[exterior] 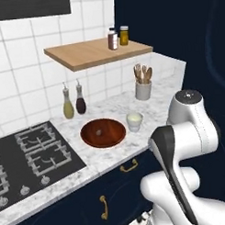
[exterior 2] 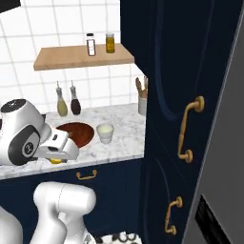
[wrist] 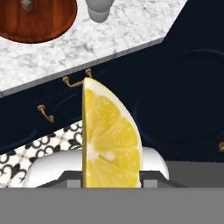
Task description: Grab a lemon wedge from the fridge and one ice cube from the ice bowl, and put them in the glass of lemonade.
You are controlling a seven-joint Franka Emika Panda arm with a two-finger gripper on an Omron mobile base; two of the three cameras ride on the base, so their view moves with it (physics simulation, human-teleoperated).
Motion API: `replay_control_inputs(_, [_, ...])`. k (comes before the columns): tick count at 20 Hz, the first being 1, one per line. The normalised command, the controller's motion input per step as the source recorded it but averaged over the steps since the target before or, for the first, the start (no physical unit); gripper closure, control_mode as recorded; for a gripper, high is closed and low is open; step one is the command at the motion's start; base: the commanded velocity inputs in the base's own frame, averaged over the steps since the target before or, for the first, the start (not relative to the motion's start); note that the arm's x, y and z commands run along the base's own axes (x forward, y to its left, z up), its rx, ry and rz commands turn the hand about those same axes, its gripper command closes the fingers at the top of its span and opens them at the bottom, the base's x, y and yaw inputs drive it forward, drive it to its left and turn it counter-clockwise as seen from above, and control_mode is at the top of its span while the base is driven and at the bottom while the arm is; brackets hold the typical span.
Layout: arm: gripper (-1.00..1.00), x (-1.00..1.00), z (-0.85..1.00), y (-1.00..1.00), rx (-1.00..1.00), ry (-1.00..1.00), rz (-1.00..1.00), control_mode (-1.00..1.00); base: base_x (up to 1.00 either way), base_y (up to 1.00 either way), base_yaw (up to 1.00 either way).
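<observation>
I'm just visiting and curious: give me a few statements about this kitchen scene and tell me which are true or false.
1. The tool holds the lemon wedge. True.
2. The ice bowl sits on the wooden shelf. False: it sits on the marble counter.
3. The glass of lemonade stands right beside the bowl. True.
4. The ice cube is already in the glass. False: it lies in the bowl.
5. Two oil bottles stand against the tiled wall. True.
</observation>
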Motion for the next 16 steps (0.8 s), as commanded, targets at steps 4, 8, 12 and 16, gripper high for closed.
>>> replay_control_inputs(4, [1.00,0.00,0.00,0.00,0.00,0.00,0.00,1.00,1.00,-0.01,0.22])
replay_control_inputs(8, [1.00,0.00,0.00,0.00,0.00,0.00,0.00,1.00,0.81,0.00,0.13])
replay_control_inputs(12, [1.00,0.00,0.00,0.00,0.00,0.00,0.00,1.00,0.35,0.00,0.07])
replay_control_inputs(16, [1.00,0.16,-0.01,0.00,0.00,0.01,0.03,-1.00,0.08,0.00,0.02])
